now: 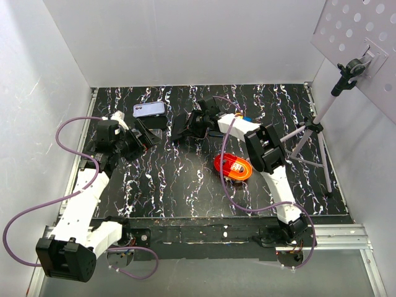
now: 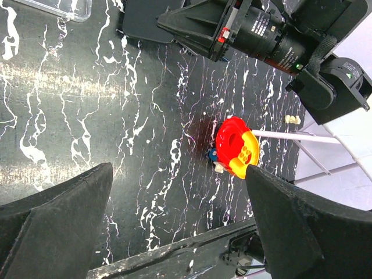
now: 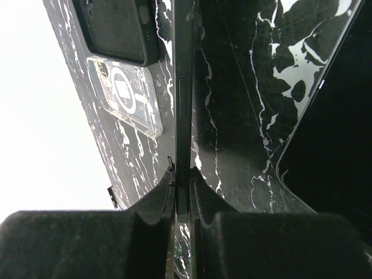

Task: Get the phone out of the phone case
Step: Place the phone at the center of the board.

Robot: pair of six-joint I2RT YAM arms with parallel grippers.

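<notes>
My right gripper (image 3: 183, 174) is shut on a thin black slab (image 3: 183, 99) seen edge-on, with a side button on it; it reads as the phone. From above, this gripper (image 1: 185, 127) sits mid-table near the back, with the phone (image 1: 178, 130) dark and tilted in it. A clear phone case (image 3: 125, 96) with a ring mark lies flat to the left, see-through from above (image 1: 148, 110). A black flat piece (image 3: 116, 29) lies beside it. My left gripper (image 2: 179, 174) stands wide open over bare table, and from above the left gripper (image 1: 143, 137) is just left of the black piece (image 1: 151, 124).
A red and orange toy (image 1: 232, 166) lies near the right arm and also shows as the toy (image 2: 237, 145) in the left wrist view. A tripod stand (image 1: 309, 133) occupies the right side. White walls enclose the table. A glossy black slab (image 3: 331, 145) fills the right wrist view's right edge.
</notes>
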